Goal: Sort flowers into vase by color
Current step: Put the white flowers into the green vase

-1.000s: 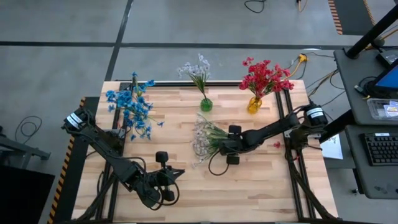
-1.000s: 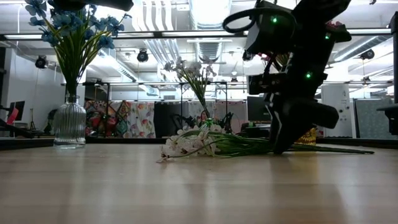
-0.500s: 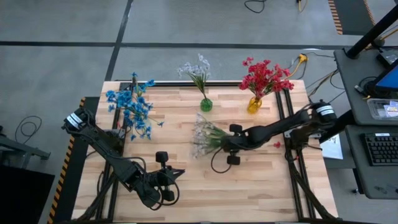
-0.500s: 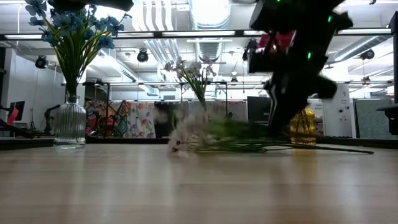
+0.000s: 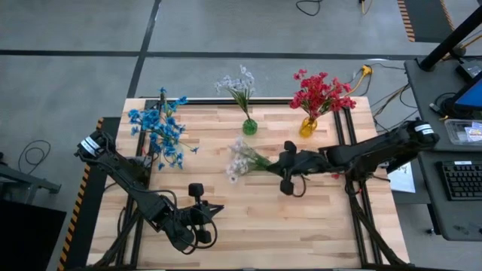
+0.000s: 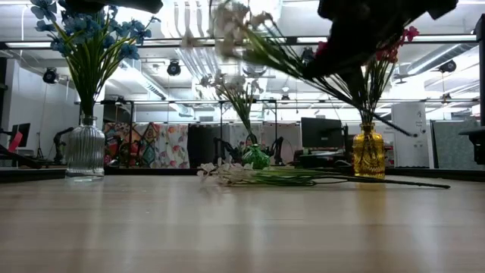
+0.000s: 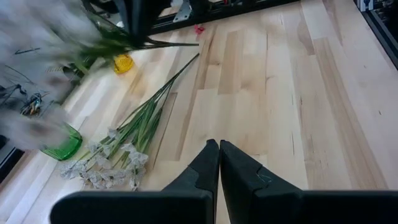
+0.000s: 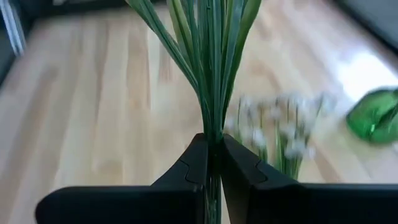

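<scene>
The desk (image 5: 316, 226) is pale wood in lengthwise planks. At the upper left of the high view stand bright blue flowers (image 5: 158, 128); at the top centre, pale white flowers (image 5: 239, 81) in a green vase (image 5: 249, 126); at the upper right, red flowers (image 5: 320, 92) in a yellow vase (image 5: 307, 127). The white spray (image 5: 239, 156) at the centre has green stems. The fingers (image 8: 193, 168) look dark, probably black.

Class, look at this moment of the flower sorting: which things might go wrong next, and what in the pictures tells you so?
1. The right tool pinches the white spray by thin stems only; it might slip or swing.
2. The green vase has a narrow mouth and already holds white flowers; the stems may miss.
3. More white flowers lie on the table, so a second pick may be needed.
</scene>
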